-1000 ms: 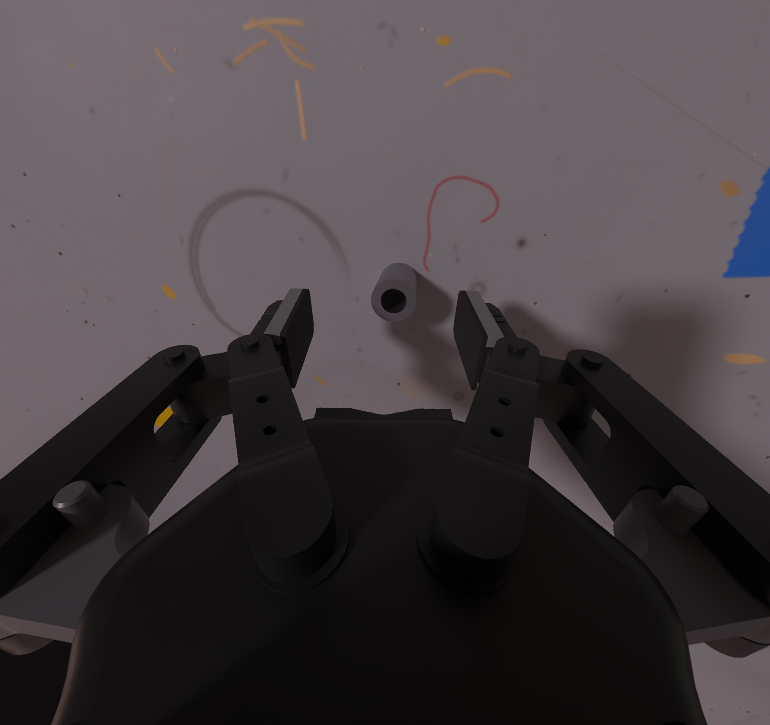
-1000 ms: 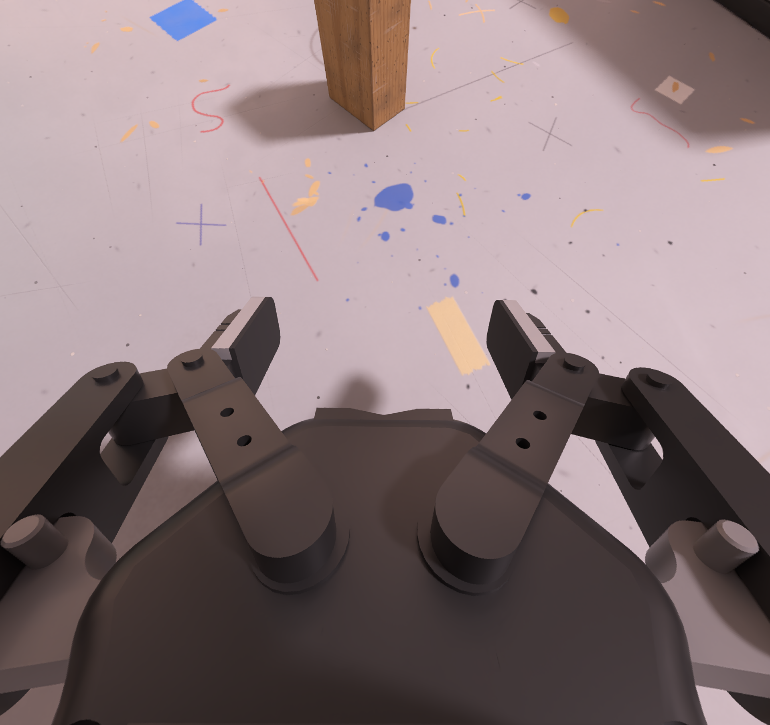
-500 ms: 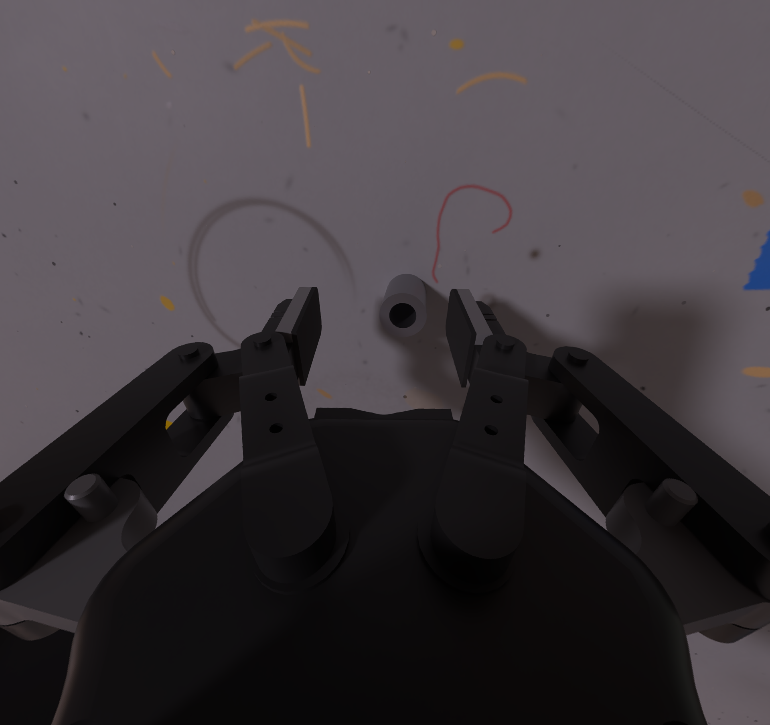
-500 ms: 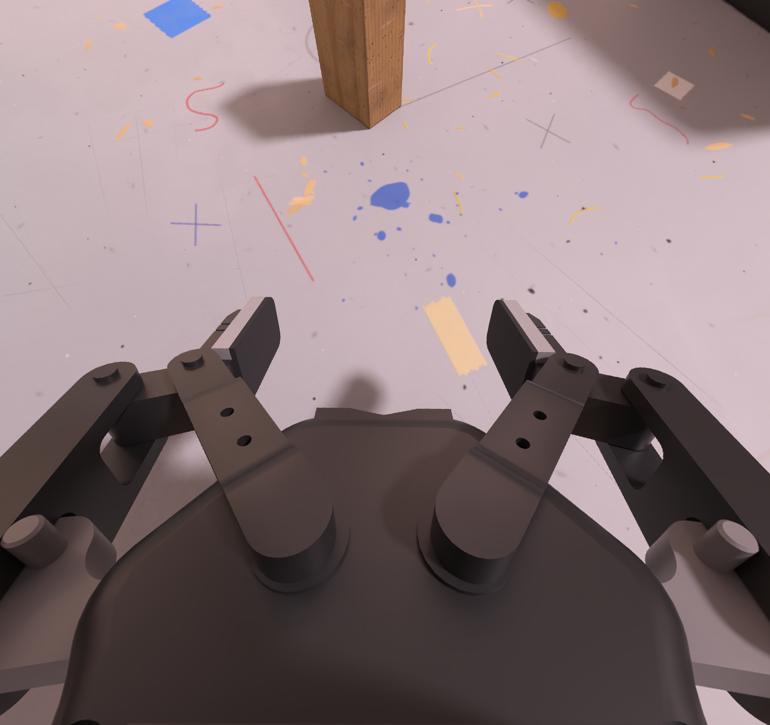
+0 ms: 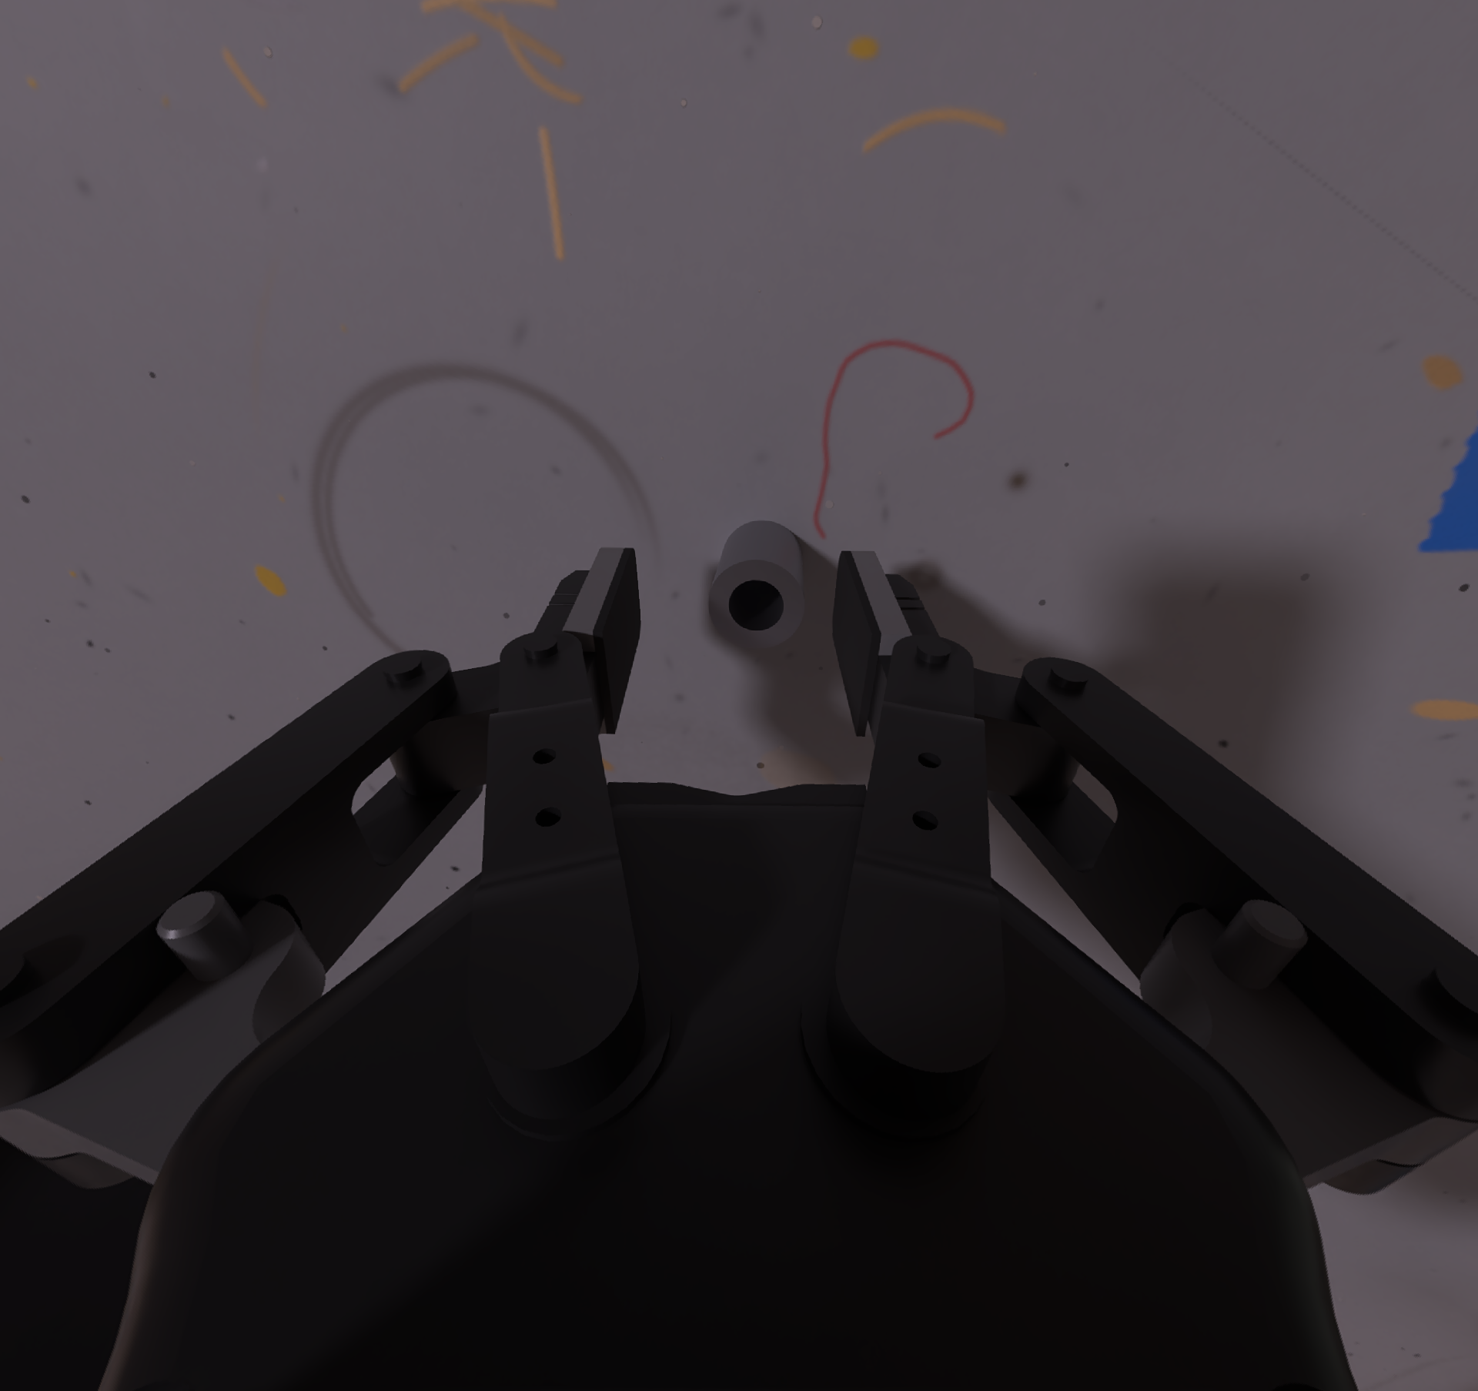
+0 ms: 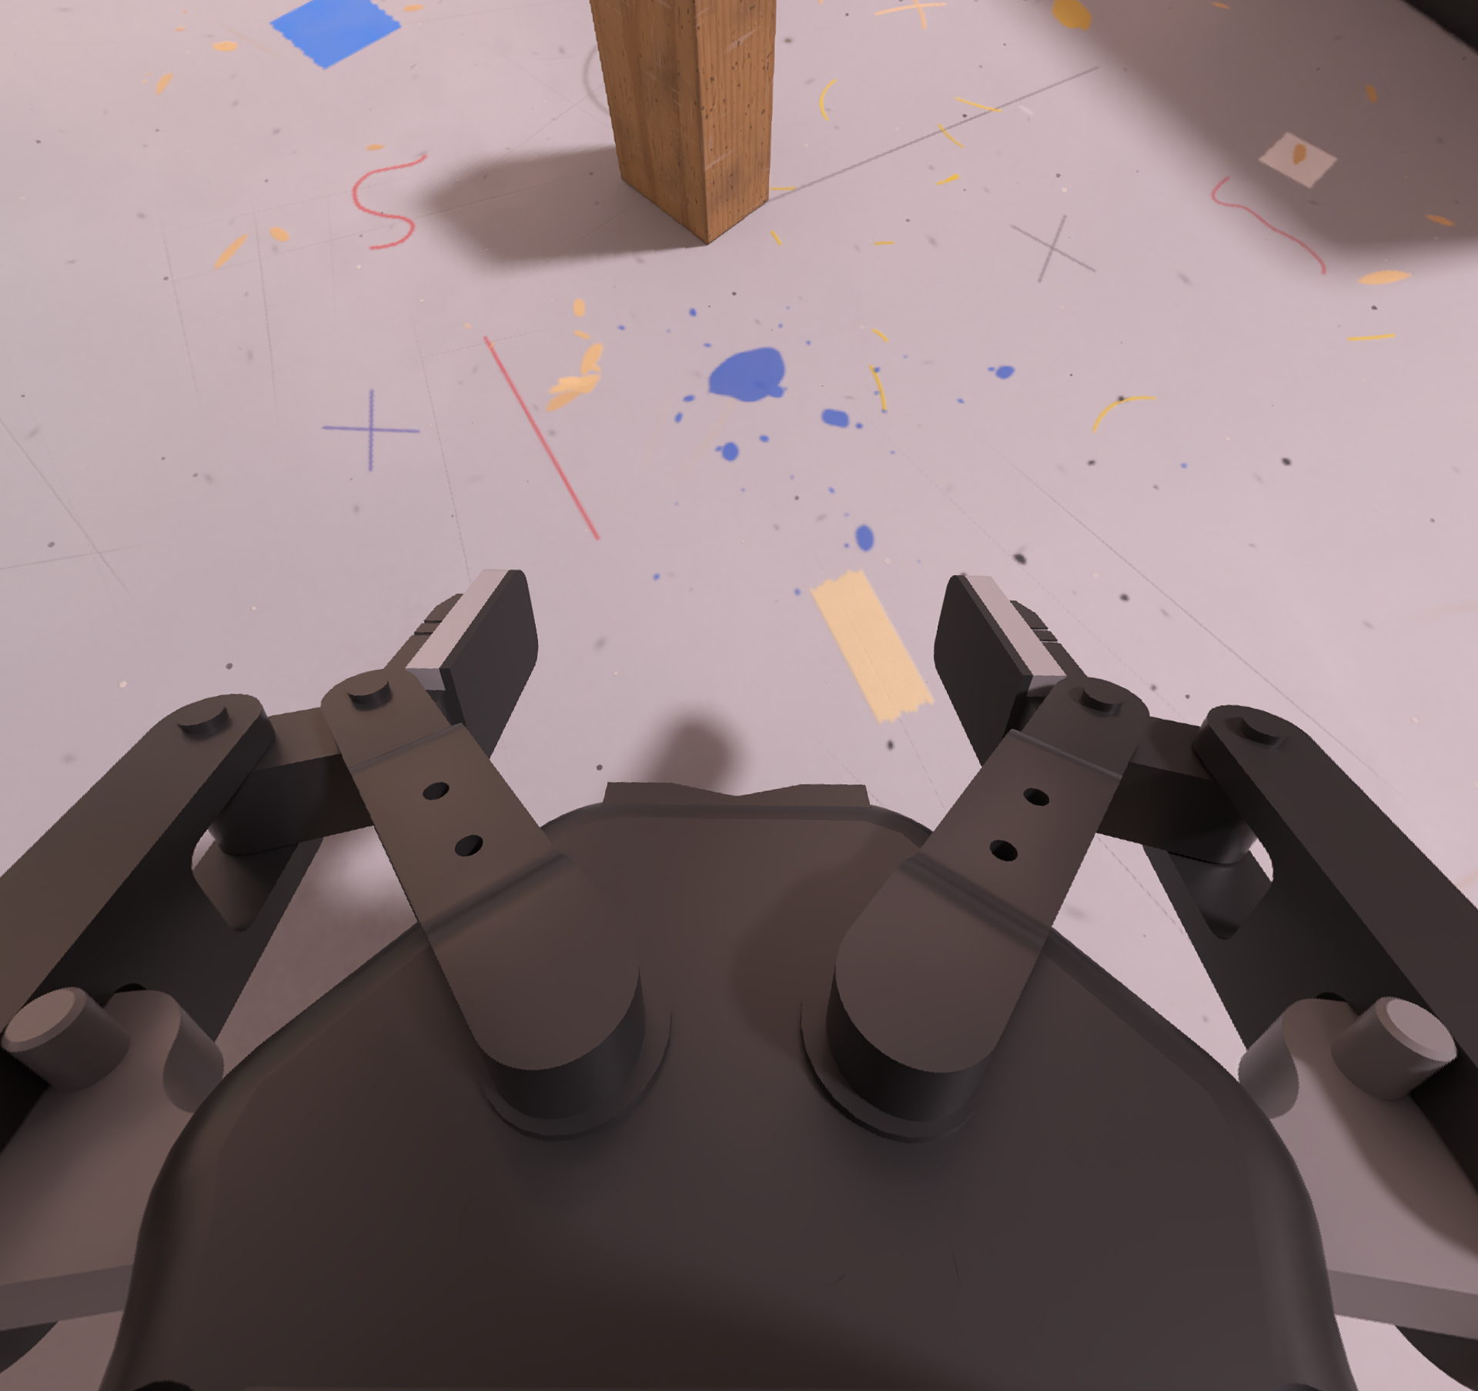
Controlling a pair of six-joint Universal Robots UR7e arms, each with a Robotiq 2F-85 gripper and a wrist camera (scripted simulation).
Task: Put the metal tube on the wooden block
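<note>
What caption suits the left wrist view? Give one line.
Open left claw straddling the small metal tube standing on the table.

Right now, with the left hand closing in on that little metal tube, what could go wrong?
1. The metal tube stands upright between the left hand fingers, nearer the right one; that finger may touch first and tip it or nudge it away.
2. The tube is short and round, so a shallow pinch might let it slip out.
3. The wooden block stands tall and narrow; a tube set on its top could roll off.

Metal tube (image 5: 756,594) stands on table (image 5: 1120,249) between left claw's (image 5: 736,633) fingers.
</note>
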